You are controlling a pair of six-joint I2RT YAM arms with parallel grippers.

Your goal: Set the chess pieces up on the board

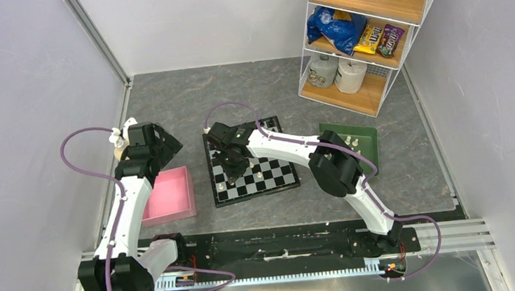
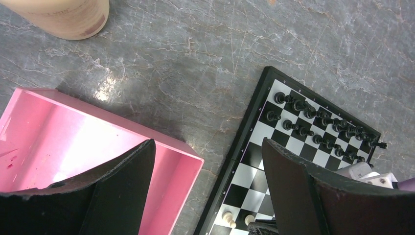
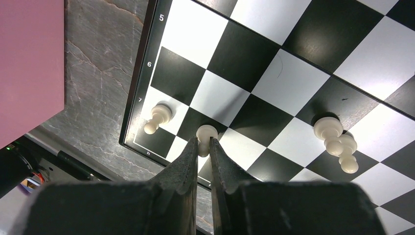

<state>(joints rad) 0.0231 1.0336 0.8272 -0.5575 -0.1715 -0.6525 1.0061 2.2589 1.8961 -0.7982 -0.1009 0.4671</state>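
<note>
- The right gripper (image 3: 202,147) is pinched shut on a small cream-white pawn (image 3: 206,132) at the lower centre of the right wrist view, near the lower-left corner of the flat black-and-white checked chessboard (image 3: 293,73); the round base shows above the fingertips, so the hold looks shallow, and the pawn could twist or slip.
- The pawn's base is in view just beyond the fingertips; I cannot tell whether it stands on a square or hangs above it; released from a height, it would likely topple or straddle two squares.
- A second cream-white pawn (image 3: 157,117) stands just beside it toward the lower left; fingers spreading or swinging sideways could knock it over the black border.
- Two taller cream-white pieces (image 3: 337,142) stand close together at the right of that view; a retreat that way risks bowling them over.
- In the top view the right arm (image 1: 290,146) lies across the board, near the rows of black pieces (image 2: 318,122); a low withdrawal might sweep through them.
- The left gripper (image 2: 208,143) hangs with fingers spread wide, holding nothing, above the corner of the pink square plastic tray (image 2: 49,137); if it heads for the board now, the arms may collide.
- More cream-white pieces wait in the dark green square tray (image 1: 366,132) at the right of the top view.
</note>
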